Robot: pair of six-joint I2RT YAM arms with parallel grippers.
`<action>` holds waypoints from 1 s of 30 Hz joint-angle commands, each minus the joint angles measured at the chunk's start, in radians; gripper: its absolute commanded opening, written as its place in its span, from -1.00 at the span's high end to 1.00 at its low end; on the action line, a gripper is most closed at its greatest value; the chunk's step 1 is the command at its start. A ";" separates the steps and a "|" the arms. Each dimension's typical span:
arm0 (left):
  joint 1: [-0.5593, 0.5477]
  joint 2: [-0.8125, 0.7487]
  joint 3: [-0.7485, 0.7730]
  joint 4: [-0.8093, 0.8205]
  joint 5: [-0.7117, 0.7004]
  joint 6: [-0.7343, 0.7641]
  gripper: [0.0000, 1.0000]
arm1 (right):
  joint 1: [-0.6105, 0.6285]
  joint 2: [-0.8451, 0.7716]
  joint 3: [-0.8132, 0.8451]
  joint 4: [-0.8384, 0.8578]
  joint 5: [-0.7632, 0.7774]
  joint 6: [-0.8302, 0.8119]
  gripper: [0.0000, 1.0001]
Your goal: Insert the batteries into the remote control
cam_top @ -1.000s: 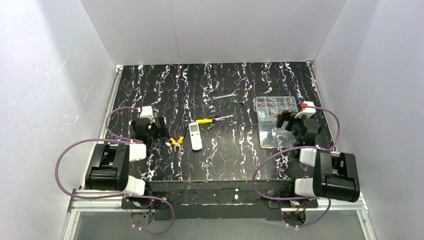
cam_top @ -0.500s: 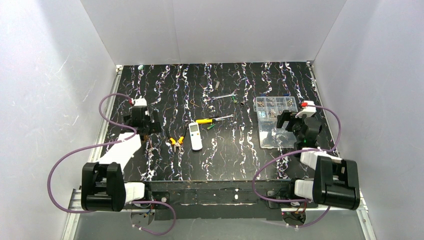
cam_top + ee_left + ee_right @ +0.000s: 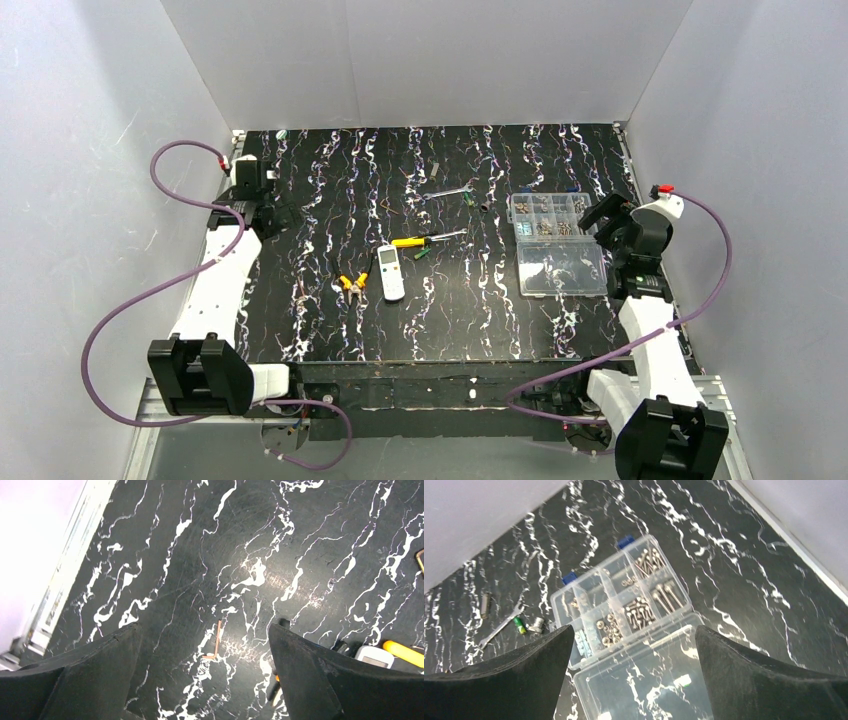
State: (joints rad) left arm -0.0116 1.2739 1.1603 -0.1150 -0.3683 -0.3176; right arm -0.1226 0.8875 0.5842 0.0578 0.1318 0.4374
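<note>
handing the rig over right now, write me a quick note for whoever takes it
Left gripper: jaws open, empty, over bare table at the far left.
Right gripper: jaws open, empty, above the clear parts box.
Remote control: mid-table, display side up.
Batteries: one green battery beside the yellow screwdriver, a second green battery farther back by the wrench.
Done: nothing loaded yet.
Left: probably turn the remote over, reach its back compartment, fit both cells.

Desk (image 3: 300,330): black, white-veined. Remote (image 3: 392,272) at centre, pliers (image 3: 352,284) just left of it, screwdriver (image 3: 420,240) behind. Wrench (image 3: 447,193) and a battery (image 3: 519,624) lie farther back. Open box (image 3: 565,270) at right.
</note>
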 commanded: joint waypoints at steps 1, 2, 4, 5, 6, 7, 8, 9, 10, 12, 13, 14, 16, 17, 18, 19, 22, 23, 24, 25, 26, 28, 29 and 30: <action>0.010 0.037 0.045 -0.172 -0.007 -0.129 -0.99 | -0.001 0.034 0.083 -0.174 0.036 0.094 -1.00; 0.010 0.045 0.049 -0.183 -0.003 -0.185 -0.99 | -0.002 0.047 0.095 -0.171 0.000 0.104 -1.00; 0.057 0.053 0.054 -0.198 0.006 -0.236 -0.99 | -0.001 0.078 0.149 -0.213 -0.085 0.108 -0.89; 0.070 0.052 0.052 -0.204 0.011 -0.251 -0.99 | -0.002 0.084 0.170 -0.229 -0.114 0.117 -0.87; 0.101 0.040 0.040 -0.209 0.033 -0.279 -0.99 | 0.002 0.091 0.168 -0.184 -0.189 0.152 -0.83; 0.116 0.027 0.025 -0.229 0.029 -0.325 -0.99 | 0.027 0.114 0.167 -0.135 -0.228 0.176 -0.81; 0.122 0.020 0.021 -0.242 0.039 -0.335 -0.99 | 0.167 0.168 0.208 -0.144 -0.175 0.163 -0.79; 0.122 0.021 0.024 -0.244 0.086 -0.296 -0.99 | 0.317 0.228 0.276 -0.189 -0.086 0.134 -0.78; 0.121 0.022 0.029 -0.249 0.141 -0.262 -0.99 | 0.461 0.290 0.340 -0.221 -0.014 0.118 -0.77; 0.122 -0.003 0.001 -0.241 0.247 -0.253 -0.99 | 0.671 0.409 0.416 -0.200 0.007 0.144 -0.74; 0.117 -0.027 -0.030 -0.220 0.321 -0.262 -0.99 | 0.779 0.485 0.453 -0.198 0.028 0.149 -0.73; 0.101 -0.047 -0.062 -0.206 0.366 -0.267 -0.99 | 0.855 0.564 0.497 -0.200 0.046 0.151 -0.73; 0.058 -0.061 -0.095 -0.208 0.437 -0.260 -0.99 | 0.968 0.701 0.575 -0.201 0.015 0.180 -0.73; 0.045 -0.062 -0.099 -0.209 0.449 -0.257 -0.99 | 0.990 0.723 0.586 -0.200 -0.001 0.190 -0.72; 0.032 -0.065 -0.107 -0.210 0.460 -0.252 -0.99 | 1.009 0.756 0.605 -0.200 -0.011 0.200 -0.72; 0.028 -0.068 -0.114 -0.210 0.474 -0.244 -0.99 | 1.025 0.782 0.619 -0.201 -0.021 0.211 -0.71; -0.012 -0.074 -0.132 -0.209 0.509 -0.230 -0.99 | 1.050 0.855 0.658 -0.196 -0.072 0.239 -0.69; -0.018 -0.077 -0.137 -0.208 0.509 -0.229 -0.99 | 1.056 0.882 0.666 -0.194 -0.087 0.244 -0.67; -0.024 -0.079 -0.137 -0.208 0.508 -0.225 -0.99 | 1.060 0.894 0.673 -0.196 -0.094 0.249 -0.65; -0.027 -0.079 -0.138 -0.209 0.507 -0.220 -0.99 | 1.064 0.912 0.679 -0.203 -0.095 0.257 -0.63; -0.031 -0.080 -0.136 -0.210 0.505 -0.216 -0.99 | 1.066 0.926 0.684 -0.211 -0.094 0.263 -0.60; -0.038 -0.083 -0.134 -0.212 0.501 -0.212 -0.99 | 1.068 0.948 0.681 -0.217 -0.090 0.278 -0.55; -0.039 -0.084 -0.133 -0.212 0.499 -0.209 -0.99 | 1.068 0.956 0.679 -0.215 -0.092 0.283 -0.53; -0.040 -0.086 -0.134 -0.212 0.500 -0.209 -0.99 | 1.068 0.963 0.680 -0.214 -0.097 0.284 -0.51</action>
State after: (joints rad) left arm -0.0429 1.2156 1.0378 -0.2478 0.1070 -0.5495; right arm 0.9485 1.8339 1.2205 -0.1589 0.0479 0.6815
